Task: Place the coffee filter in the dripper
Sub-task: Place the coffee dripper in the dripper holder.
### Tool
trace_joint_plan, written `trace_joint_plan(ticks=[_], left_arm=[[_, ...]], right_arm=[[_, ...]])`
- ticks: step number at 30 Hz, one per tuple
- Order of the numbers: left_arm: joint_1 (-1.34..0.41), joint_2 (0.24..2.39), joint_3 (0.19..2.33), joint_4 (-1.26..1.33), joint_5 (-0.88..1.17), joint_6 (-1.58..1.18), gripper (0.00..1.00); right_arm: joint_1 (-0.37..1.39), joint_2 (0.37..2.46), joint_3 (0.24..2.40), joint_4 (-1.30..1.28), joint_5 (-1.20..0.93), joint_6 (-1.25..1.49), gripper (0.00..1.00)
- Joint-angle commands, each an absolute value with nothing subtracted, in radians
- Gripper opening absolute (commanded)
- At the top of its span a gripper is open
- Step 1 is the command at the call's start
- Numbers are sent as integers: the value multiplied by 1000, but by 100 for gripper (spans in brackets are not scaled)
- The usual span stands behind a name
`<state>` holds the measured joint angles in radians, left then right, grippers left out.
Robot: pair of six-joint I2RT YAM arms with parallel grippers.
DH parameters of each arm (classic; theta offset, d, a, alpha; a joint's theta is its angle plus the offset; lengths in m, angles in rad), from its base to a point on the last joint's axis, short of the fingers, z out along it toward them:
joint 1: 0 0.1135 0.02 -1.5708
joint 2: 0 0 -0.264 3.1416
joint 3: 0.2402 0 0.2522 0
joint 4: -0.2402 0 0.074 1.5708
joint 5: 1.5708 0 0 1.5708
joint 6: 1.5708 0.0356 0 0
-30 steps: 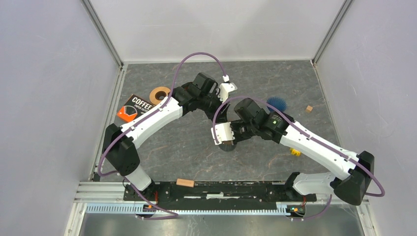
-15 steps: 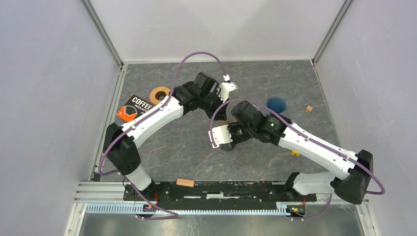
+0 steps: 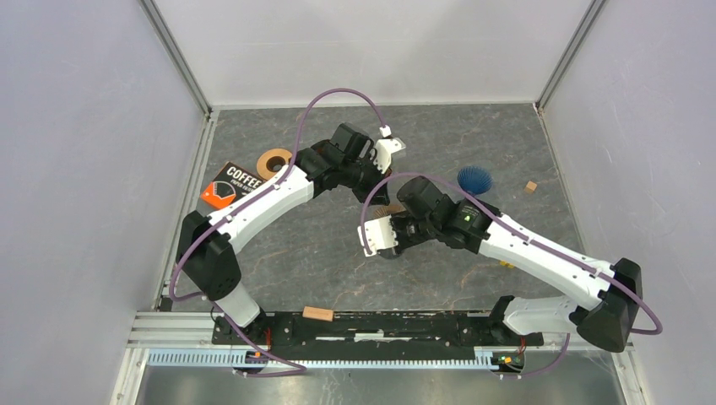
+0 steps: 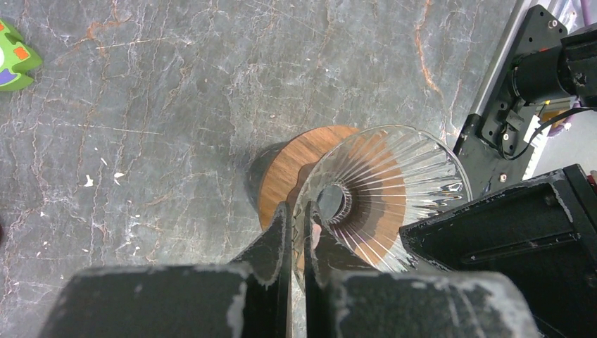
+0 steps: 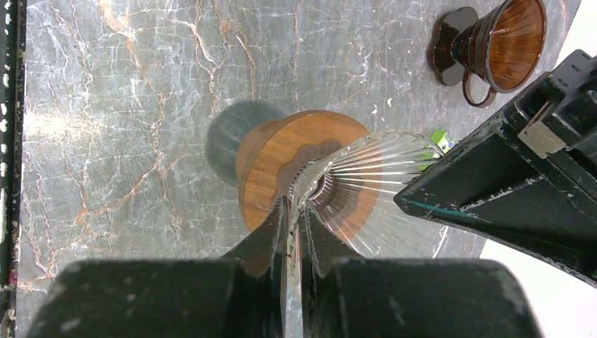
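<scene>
1. Fingers (image 4: 276,239) of the left gripper (image 4: 298,227) are closed narrow on the rim of the glass dripper (image 4: 394,183), with one finger inside the ribbed cone and one outside.
2. Fingers (image 5: 271,236) of the right gripper (image 5: 292,218) are likewise pinched on the same rim. This is confirmed in both wrist views.
3. From the top view, the marbled table (image 3: 338,261) is seen whole. The left arm (image 3: 262,198) and right arm (image 3: 532,249) meet near its middle, and the glass dripper is largely hidden beneath their wrists.
4. The coffee filter packet (image 3: 230,184), lettered COFFEE, lies flat at the table's left side, well apart from the glass dripper. It is recorded in the top view alone.
5. The wooden collar (image 5: 296,151) round the cone's neck is shown in both wrist views and cannot be made out with certainty from above.
6. An amber dripper (image 5: 503,42) with a handle is recorded only in the right wrist view.
7. A tape roll (image 3: 273,160) lies just beside the packet, and a blue ribbed cup (image 3: 475,177) sits behind the right arm.
8. A wood block (image 3: 318,314) rests on the near rail.
9. A green toy (image 4: 14,63) is noted in the left wrist view and a small cube (image 3: 530,186) in the top view.
</scene>
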<state>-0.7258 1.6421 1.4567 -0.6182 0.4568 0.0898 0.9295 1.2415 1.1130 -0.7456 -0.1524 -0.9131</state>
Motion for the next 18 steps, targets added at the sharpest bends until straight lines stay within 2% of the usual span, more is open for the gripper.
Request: trace_joint_plan(ticks=[1, 18], left_arm=[[-739, 1687, 1450, -681, 456, 140, 2], [-771, 1747, 1464, -733, 422, 165, 2]], right_arm=[[912, 1245, 1062, -810, -117, -915, 0], [860, 1238, 979, -765, -198, -917, 0]])
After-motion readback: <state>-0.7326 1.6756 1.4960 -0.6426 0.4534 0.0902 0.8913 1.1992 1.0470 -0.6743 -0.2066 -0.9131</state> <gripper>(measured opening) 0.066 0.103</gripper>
